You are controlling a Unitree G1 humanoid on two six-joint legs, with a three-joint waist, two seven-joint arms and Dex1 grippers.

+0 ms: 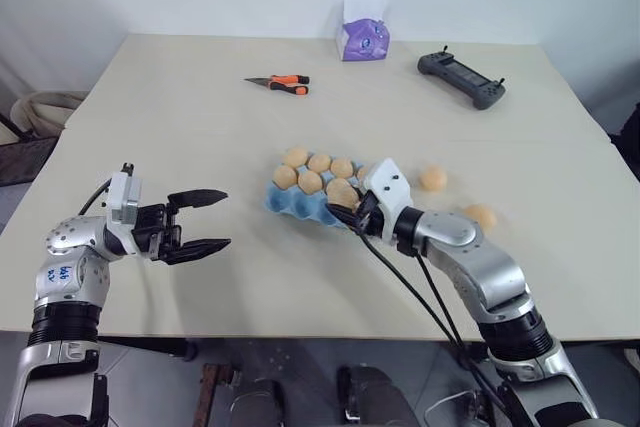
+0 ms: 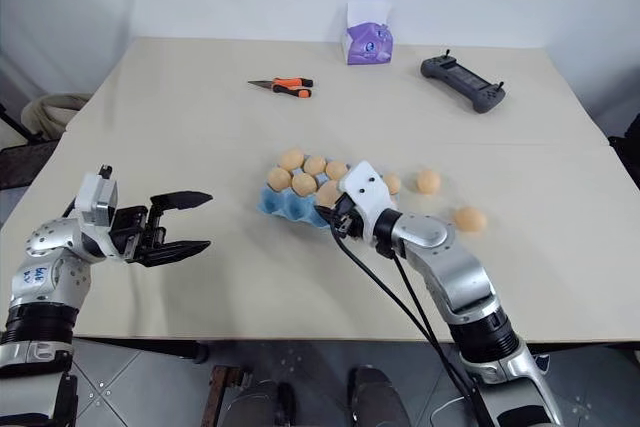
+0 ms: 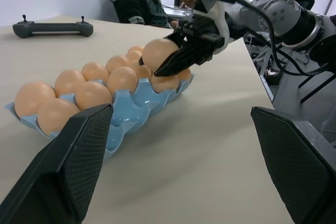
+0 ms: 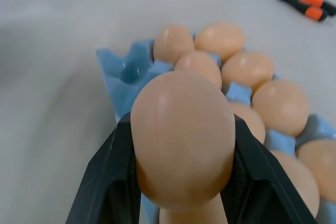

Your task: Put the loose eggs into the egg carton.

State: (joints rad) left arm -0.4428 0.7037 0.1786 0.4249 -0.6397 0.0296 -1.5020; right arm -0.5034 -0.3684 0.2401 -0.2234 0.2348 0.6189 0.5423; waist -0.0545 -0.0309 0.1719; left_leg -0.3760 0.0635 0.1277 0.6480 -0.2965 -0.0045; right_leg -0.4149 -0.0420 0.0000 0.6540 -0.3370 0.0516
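Observation:
The light-blue egg carton [image 1: 290, 204] lies mid-table with several pale tan eggs in its cups. My right gripper [image 1: 345, 202] is shut on one egg [image 4: 182, 129], held just above the carton's near right end; the black fingers [image 4: 105, 182] clamp both its sides. The left wrist view shows that held egg [image 3: 160, 53] raised over the carton [image 3: 131, 114]. Two loose eggs [image 1: 433, 178] [image 1: 481, 215] rest on the table right of the carton. A third egg [image 2: 392, 183] peeks out behind the right wrist. My left gripper [image 1: 226, 218] hovers open to the carton's left, pointing at it, nothing between its fingers.
A purple tissue box [image 1: 362, 39], orange-handled pliers [image 1: 280, 83] and a black controller [image 1: 462, 77] lie at the table's far side. People sit beyond the table's edge in the left wrist view. Bare tabletop lies between my left gripper and the carton.

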